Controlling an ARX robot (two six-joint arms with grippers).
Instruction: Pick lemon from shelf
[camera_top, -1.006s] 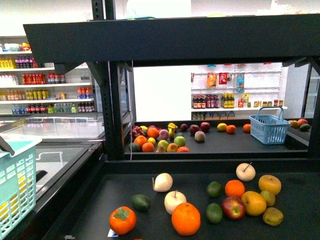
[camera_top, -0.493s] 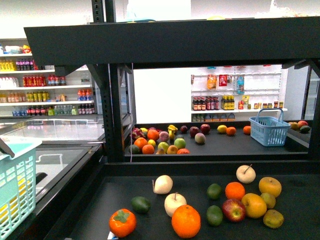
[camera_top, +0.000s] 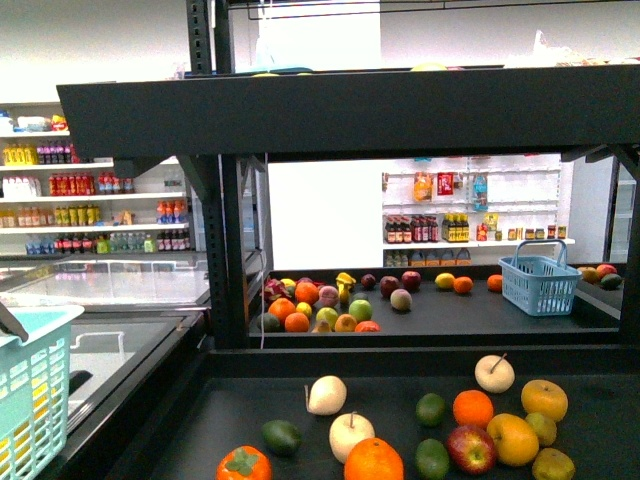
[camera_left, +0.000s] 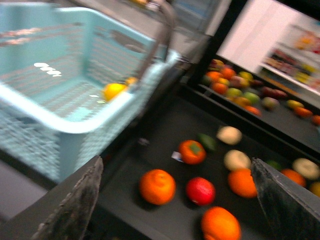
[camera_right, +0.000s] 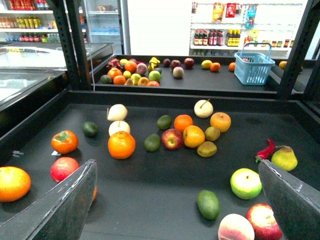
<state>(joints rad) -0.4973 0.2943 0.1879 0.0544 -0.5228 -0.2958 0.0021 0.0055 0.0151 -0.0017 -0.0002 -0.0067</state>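
**Entry: shelf, fruit pick, lemon not yet taken**

- Shelf (camera_top: 240, 395): black tiers. The near tier fills the bottom of the front view, the far tier sits mid-frame.
- Lemon (camera_top: 541, 428): I judge it to be the small yellow-green oval at lower right of the front view. It touches the orange-yellow fruit (camera_top: 513, 438) and lies below the rounder yellow fruit (camera_top: 544, 399). In the right wrist view it shows at centre (camera_right: 212, 133). My identification is not certain.
- Left gripper (camera_left: 176, 161): released, fingers wide apart, nothing between them. It hangs over the near tier beside the teal basket (camera_left: 47, 107). This view is blurred, so I take the arm to be moving.
- Right gripper (camera_right: 177, 164): released, empty, high over the near tier and well apart from the lemon.
- Basket contents: more than one yellow fruit (camera_left: 114, 91), too blurred to name.

**Change noted:** compared with half a second ago, everything in the front view sits lower. The persimmon (camera_top: 244, 465) and big orange (camera_top: 373, 462) are now cut by the bottom edge. The camera has lifted or tilted upward, and no fruit has shifted.

**Meaning for the task:** no reach has started. The lemon is drifting toward the bottom right corner, so I rely on the right wrist view for it.
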